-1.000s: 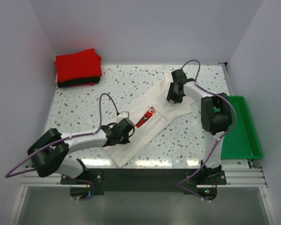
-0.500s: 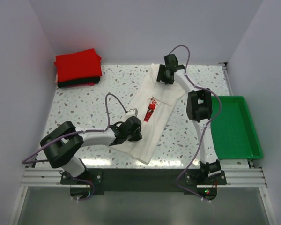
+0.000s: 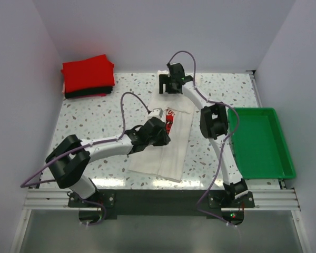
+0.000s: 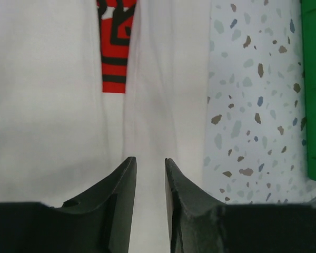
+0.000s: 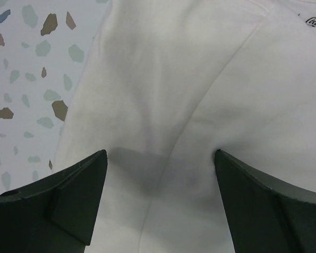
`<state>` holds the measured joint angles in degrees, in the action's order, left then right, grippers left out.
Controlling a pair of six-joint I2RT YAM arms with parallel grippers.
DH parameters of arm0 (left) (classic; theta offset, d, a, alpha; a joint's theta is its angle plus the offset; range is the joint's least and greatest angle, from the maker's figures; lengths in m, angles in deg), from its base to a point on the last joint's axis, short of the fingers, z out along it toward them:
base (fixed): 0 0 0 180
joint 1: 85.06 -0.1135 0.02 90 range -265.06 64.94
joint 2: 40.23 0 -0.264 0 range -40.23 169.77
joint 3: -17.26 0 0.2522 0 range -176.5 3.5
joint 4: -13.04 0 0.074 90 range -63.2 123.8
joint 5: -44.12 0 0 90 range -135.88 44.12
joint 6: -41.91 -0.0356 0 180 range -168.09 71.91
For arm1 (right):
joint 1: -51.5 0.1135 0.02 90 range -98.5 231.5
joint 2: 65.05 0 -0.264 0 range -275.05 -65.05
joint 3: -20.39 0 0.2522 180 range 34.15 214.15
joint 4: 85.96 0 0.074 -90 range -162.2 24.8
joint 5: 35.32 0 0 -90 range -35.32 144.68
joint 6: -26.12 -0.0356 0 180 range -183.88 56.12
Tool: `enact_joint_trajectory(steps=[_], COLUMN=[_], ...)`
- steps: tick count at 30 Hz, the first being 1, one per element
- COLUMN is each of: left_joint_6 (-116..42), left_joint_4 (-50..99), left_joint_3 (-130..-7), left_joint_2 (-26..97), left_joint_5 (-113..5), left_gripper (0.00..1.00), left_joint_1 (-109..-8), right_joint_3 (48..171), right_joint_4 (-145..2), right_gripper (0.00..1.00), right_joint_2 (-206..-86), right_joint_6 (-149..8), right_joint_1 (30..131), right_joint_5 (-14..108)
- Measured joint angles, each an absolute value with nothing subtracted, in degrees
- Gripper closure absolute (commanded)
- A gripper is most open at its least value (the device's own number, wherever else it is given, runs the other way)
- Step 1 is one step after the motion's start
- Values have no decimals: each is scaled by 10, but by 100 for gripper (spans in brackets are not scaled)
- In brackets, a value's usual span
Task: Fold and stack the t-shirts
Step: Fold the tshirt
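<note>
cream-white t-shirt [image 3: 166, 150] flat mid-table; soft, light, limp, likely best pinched at corners. left gripper [image 4: 150, 161] nearly closed over cloth, can't tell if pinching; right gripper [image 5: 160, 153] spread wide at far end

High rear view — wrist cameras hug shared t-shirt [image 3: 166, 158].

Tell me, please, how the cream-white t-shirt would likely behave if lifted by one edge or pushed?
Probably floppy: the cream-white t-shirt lies flat with soft creases, so it would likely sag from a single grip. It looks thin, so likely light. Pushed across the speckled table, it would probably bunch rather than slide whole.
</note>
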<state>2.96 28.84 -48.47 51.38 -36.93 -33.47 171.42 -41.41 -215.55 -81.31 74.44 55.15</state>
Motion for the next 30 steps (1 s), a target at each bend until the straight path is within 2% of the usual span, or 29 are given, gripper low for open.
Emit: enact_joint_trajectory(steps=[4,14,18,19,23,27,30], left_joint_6=[-15,-42,-42,-41,-37,-21,-5], left_joint_4=[338,400,402,403,398,379,352], left_joint_3=[-485,-391,-372,-368,-353,-344,-340], left_joint_2=[483,433,432,432,433,437,443], left_joint_5=[-324,-280,-281,-281,-285,-292,-303], left_gripper=[67,81,86,88,90,92,92], left_joint_1=[-352,-352,-351,-351,-348,-338,-335], right_joint_3=[1699,1539,1483,1472,1443,1457,1519], right_joint_4=[-414,-388,-388,-388,-383,-375,-359], right_gripper=[12,13,24,29,35,36,35], right_joint_2=[-2145,-1999,-1955,-1951,-1955,-1987,-2028], right_joint_6=[-812,-852,-869,-873,-882,-880,-868], right_joint_1=[746,742,747,749,754,756,756], right_joint_5=[555,607,619,623,626,626,629])
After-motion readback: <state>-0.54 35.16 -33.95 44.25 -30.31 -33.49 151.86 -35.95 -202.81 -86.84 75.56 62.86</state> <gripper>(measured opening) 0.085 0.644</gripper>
